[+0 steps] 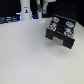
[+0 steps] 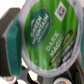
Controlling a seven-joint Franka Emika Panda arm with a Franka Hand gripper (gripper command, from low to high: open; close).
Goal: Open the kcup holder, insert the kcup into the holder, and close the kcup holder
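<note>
One pale tabletop point(image 1: 25, 57) (dim backdrop)

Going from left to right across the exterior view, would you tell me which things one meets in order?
A dark object at the far left edge, too blurred to identify → a white upright object → the robot arm's lower end → the kcup holder, its drawer pulled open toward the exterior view's left.

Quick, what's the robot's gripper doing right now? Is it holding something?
Gripper: closed on the kcup, the pod with the green lid filling the wrist view.
</note>
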